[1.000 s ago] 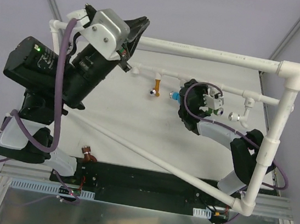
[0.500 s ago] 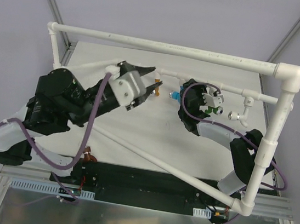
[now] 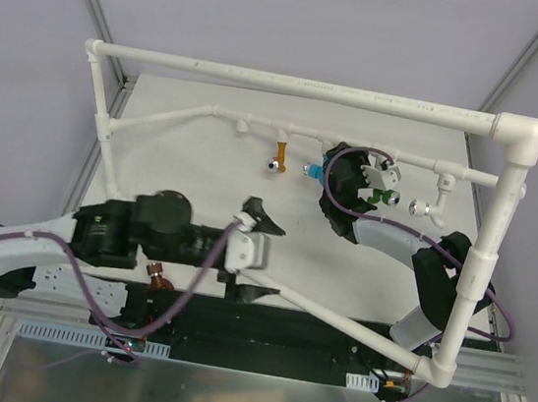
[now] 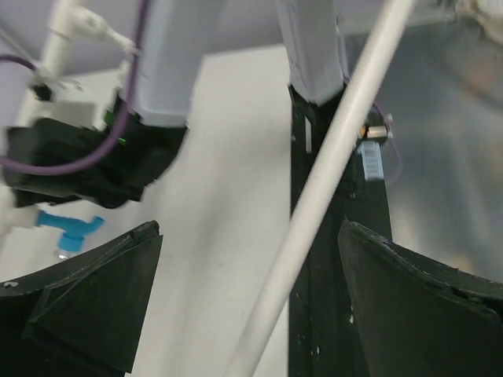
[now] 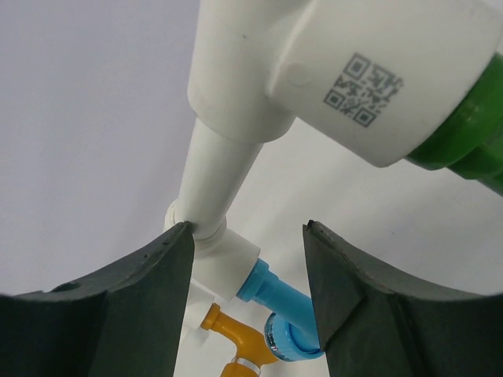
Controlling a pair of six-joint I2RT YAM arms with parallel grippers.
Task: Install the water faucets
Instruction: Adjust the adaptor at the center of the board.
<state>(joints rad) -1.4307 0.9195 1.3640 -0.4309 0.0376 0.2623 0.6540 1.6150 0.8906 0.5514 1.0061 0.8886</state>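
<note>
— Where's the left arm point(image 3: 116, 231)?
— Stretched high along the near edge of the tabletop point(image 3: 204, 168), from the near left corner toward the middle. The wrist bends so the left gripper point(image 3: 265, 218) points roughly toward the right edge.
— Its jaws?
— Spread wide. In the wrist view the fingers point(image 4: 94, 306) stand far apart with nothing gripped.
— And the right arm point(image 3: 438, 273)?
— It comes up from the near right corner with its elbow by the right edge. The forearm reaches left toward the far middle, and the right gripper point(image 3: 382, 184) is up off the tabletop.
— Clamped?
— No. Its fingers point(image 5: 118, 314) are partly spread, and nothing sits between them.
</note>
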